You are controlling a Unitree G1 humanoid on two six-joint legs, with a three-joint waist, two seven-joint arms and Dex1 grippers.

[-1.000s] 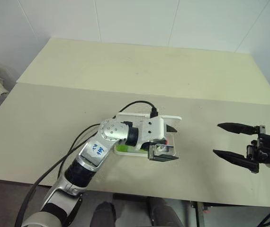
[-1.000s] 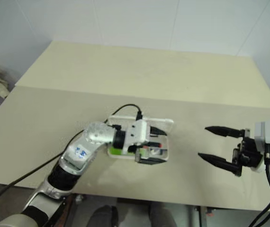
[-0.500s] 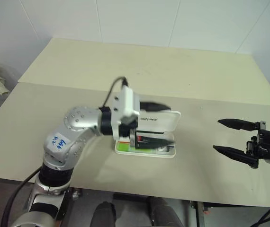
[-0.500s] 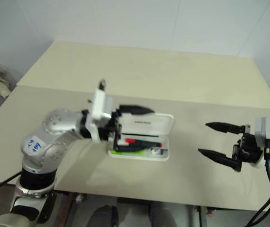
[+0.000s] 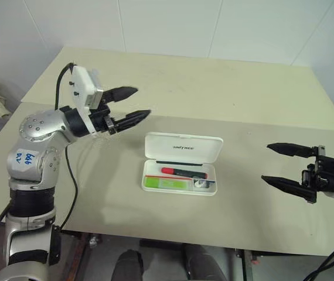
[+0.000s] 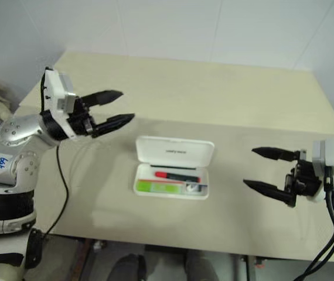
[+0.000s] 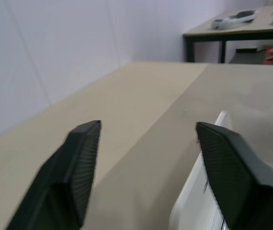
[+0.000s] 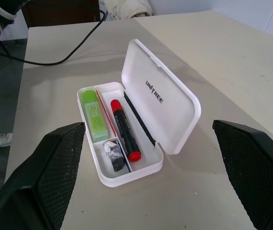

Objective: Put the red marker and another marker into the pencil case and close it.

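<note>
Lying open on the table (image 5: pixel 96 193), the pencil case (image 5: pixel 181 163) is seen with its lid tilted back. The red marker (image 5: pixel 181 172) is laid inside it, and the green highlighter (image 5: pixel 166 183) beside it, nearer the robot; a small grey clip-like object (image 8: pixel 116 154) is lodged in an end compartment. The left gripper (image 5: pixel 132 104) is held above the table, left of the case, fingers parted and empty. The right gripper (image 5: pixel 283 165) is held right of the case, fingers spread wide, nothing gripped.

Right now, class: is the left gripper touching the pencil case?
Apart. The left eye view shows the left gripper raised over bare table, well clear of the open pencil case.
</note>
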